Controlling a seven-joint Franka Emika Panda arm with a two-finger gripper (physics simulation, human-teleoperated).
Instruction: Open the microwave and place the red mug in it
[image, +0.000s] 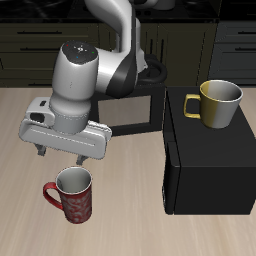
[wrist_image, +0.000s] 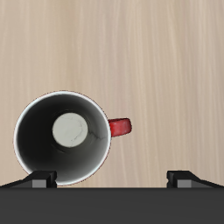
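Note:
The red mug (image: 75, 195) stands upright on the wooden table near its front edge, dark red and speckled, with its loop handle (wrist_image: 121, 127) pointing sideways. Its grey-white inside (wrist_image: 68, 131) shows in the wrist view. My gripper (image: 60, 156) hangs open just above the mug with nothing between its fingers (wrist_image: 41, 179). It is offset, so the mug lies under one finger rather than centred. The black microwave (image: 210, 165) stands beside the mug. Its door (image: 130, 110) appears swung open, partly hidden behind my arm.
A yellow mug (image: 218, 103) stands on top of the microwave. Dark cabinets (image: 30, 45) run along the back. Bare wooden tabletop (wrist_image: 131, 52) surrounds the red mug.

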